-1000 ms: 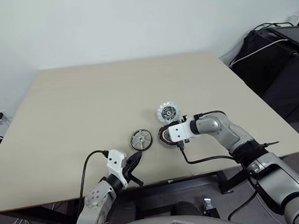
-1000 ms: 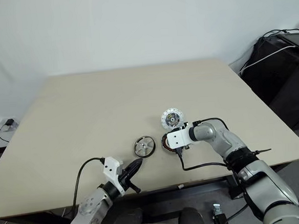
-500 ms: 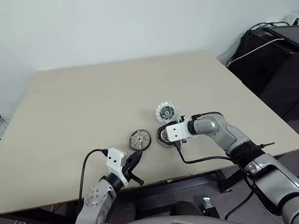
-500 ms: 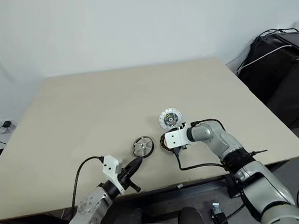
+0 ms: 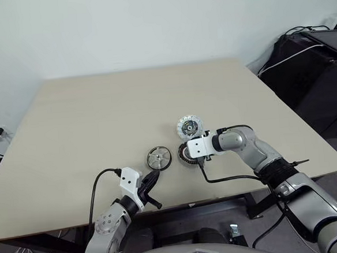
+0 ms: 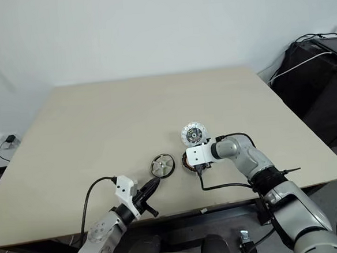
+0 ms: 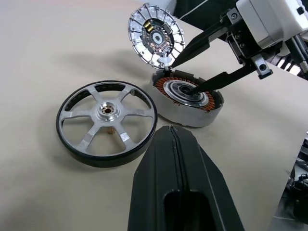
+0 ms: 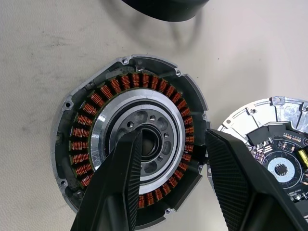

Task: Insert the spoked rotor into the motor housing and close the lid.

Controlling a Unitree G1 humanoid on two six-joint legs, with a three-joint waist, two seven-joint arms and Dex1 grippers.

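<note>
The spoked rotor point(image 5: 158, 158) lies flat on the table, dark-rimmed with a silvery hub point(image 7: 107, 122). Just right of it sits the motor housing point(image 8: 96, 101), copper windings up point(image 7: 211, 103). My right gripper point(image 8: 172, 139) comes down on the housing. One finger is in the central bore, the other is outside the rim, and they are part open across the winding ring. The lid point(image 5: 190, 127) lies just behind the housing, scalloped edge showing point(image 7: 156, 38). My left gripper point(image 5: 151, 182) hovers shut near the table's front edge, in front of the rotor and holding nothing.
The beige table point(image 5: 98, 120) stretches bare behind and to the left of the parts. Its front edge runs just in front of my left gripper. Black equipment with cables point(image 5: 314, 52) stands off the table's right side.
</note>
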